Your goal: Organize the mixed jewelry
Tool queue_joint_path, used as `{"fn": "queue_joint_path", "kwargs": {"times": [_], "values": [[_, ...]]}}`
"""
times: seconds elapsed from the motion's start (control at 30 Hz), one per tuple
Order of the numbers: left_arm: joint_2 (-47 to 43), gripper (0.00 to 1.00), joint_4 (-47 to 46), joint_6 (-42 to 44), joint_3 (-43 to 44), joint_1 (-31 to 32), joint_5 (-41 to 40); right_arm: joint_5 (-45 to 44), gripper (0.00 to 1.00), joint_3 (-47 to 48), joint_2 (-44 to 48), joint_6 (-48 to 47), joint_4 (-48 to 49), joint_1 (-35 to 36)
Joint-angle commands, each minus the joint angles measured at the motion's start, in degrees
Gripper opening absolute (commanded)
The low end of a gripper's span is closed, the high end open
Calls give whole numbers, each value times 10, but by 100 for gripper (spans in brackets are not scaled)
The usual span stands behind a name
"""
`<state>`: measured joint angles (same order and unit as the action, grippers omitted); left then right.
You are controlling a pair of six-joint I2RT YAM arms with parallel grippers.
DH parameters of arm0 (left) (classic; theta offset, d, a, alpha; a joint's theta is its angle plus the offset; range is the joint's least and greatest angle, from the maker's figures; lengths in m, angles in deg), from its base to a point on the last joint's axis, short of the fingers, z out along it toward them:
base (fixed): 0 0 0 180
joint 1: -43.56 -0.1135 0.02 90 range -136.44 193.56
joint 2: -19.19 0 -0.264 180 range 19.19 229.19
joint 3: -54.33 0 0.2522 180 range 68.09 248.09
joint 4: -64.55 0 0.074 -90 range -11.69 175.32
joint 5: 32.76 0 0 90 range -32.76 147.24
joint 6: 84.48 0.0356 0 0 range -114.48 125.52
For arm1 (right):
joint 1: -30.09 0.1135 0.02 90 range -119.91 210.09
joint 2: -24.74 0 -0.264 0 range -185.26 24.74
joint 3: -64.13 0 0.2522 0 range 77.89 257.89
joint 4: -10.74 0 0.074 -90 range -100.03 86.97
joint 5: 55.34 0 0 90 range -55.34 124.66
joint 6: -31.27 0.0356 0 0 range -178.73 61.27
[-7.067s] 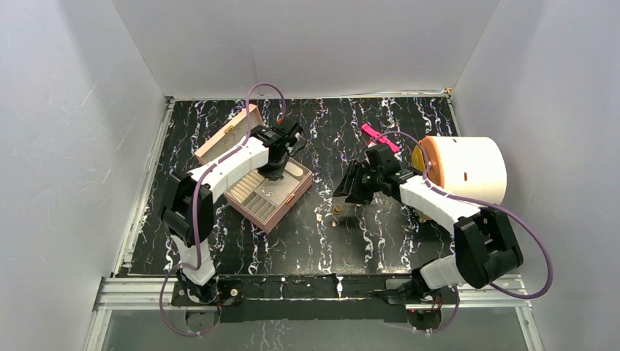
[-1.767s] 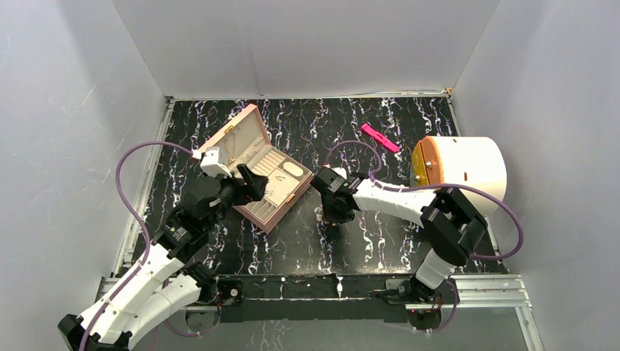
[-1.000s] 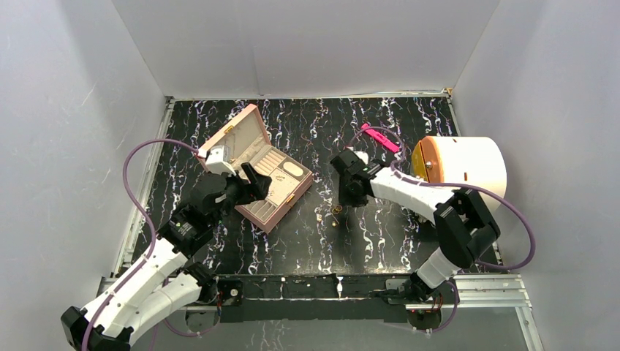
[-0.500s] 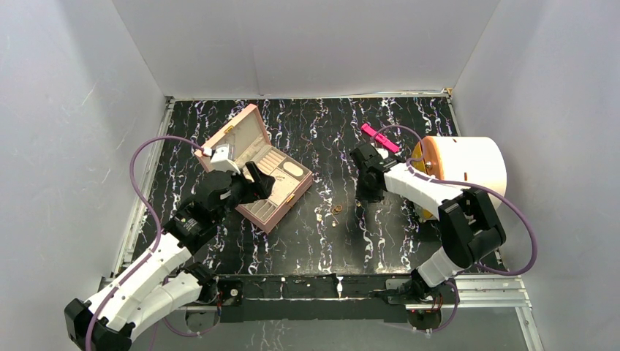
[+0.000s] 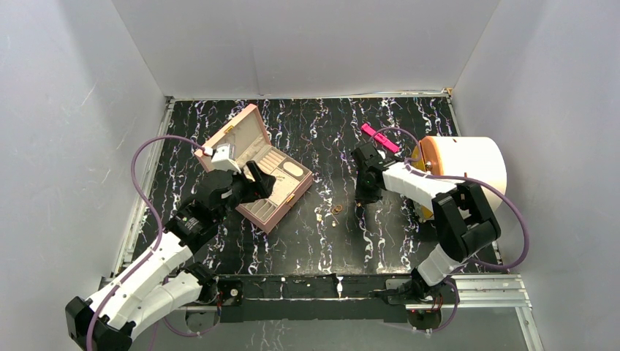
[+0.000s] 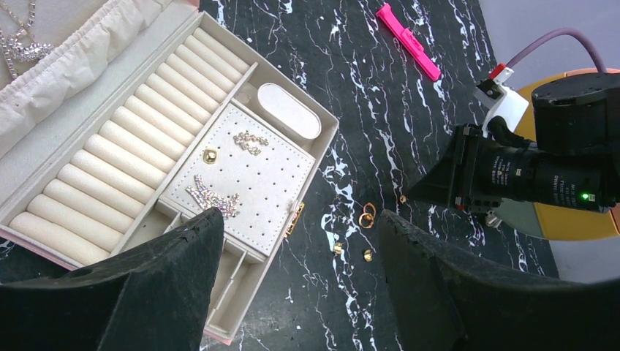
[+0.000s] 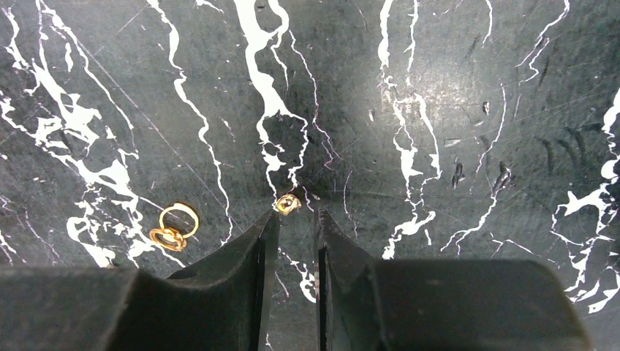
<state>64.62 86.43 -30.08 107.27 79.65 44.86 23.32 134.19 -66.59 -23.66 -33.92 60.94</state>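
The mixed jewelry lies on the black marbled table: two linked gold rings, one tiny gold stud and two more small gold pieces. My right gripper points down with its jaws a narrow gap apart. The stud lies just beyond its tips and nothing is between them. My left gripper hangs wide open over the front edge of the open pink jewelry box. Sparkly earrings and a gold stud lie on the box's pad.
A bright pink flat bar lies at the back right. A white cylinder with an orange face stands at the right, close behind the right arm. A necklace hangs in the box lid. White walls enclose the table.
My right gripper has shifted right, away from the rings, to just short of the lone stud, and its jaws have narrowed. The left arm has risen.
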Motion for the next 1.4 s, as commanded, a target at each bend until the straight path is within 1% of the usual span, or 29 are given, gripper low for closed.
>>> {"fn": "queue_joint_path", "kwargs": {"times": [0.0,0.07,0.27,0.37,0.67,0.77,0.83,1.0,1.13,1.3,1.37], "values": [[0,74,-15,0,15,1,-2,4,31,-1,-13,-8,17,-8],[1,74,-15,-1,16,1,-3,3,29,0,-15,-8,18,-9],[1,74,-16,-1,13,1,-3,7,19,-3,-15,-12,22,-11],[0,74,-16,-1,12,1,-3,14,16,-6,-13,-16,25,-11],[0,74,-16,-1,10,1,-2,19,15,-7,-16,-19,29,-12],[-1,74,-16,0,10,0,-3,19,8,-4,-17,-23,32,-12],[0,74,-17,1,11,1,-4,16,0,-1,-15,-25,33,-12],[4,74,-17,2,17,0,-2,24,0,1,6,-38,39,-12],[9,75,-16,-13,21,0,7,88,0,1,41,-54,61,-20],[38,75,3,-50,52,0,48,218,0,-5,78,-60,102,-39],[46,75,2,-71,60,1,70,263,0,-19,93,-60,138,-43]]}}
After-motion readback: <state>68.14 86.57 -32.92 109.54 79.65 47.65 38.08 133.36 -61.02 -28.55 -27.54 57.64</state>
